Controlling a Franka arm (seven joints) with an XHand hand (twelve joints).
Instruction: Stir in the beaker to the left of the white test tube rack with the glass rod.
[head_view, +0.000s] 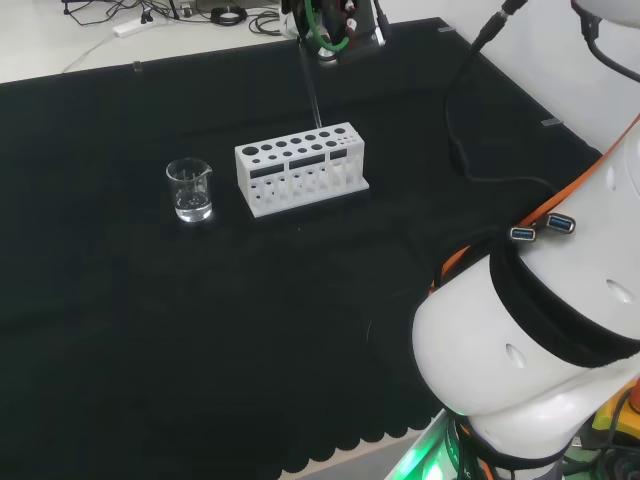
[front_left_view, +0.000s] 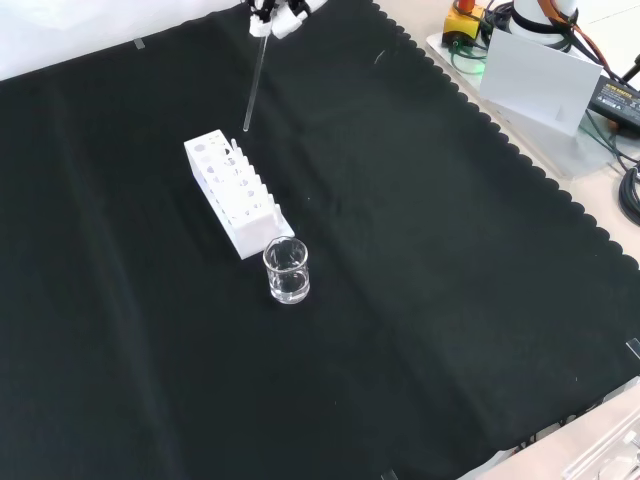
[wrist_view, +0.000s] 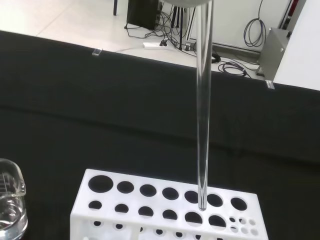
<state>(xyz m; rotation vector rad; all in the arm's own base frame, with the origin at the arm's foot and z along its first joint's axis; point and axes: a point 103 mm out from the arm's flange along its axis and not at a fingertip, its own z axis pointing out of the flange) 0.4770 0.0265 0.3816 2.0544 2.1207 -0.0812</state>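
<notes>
your glass rod hangs upright above the white test tube rack, its tip clear of the holes. the hand pinches its top. the beaker stands mid-cloth beside the rack.

The hand is cut off by the front view's top edge, its grip on the glass rod still visible. The wrist view's edge crops the beaker; its contents cannot be told.
</notes>
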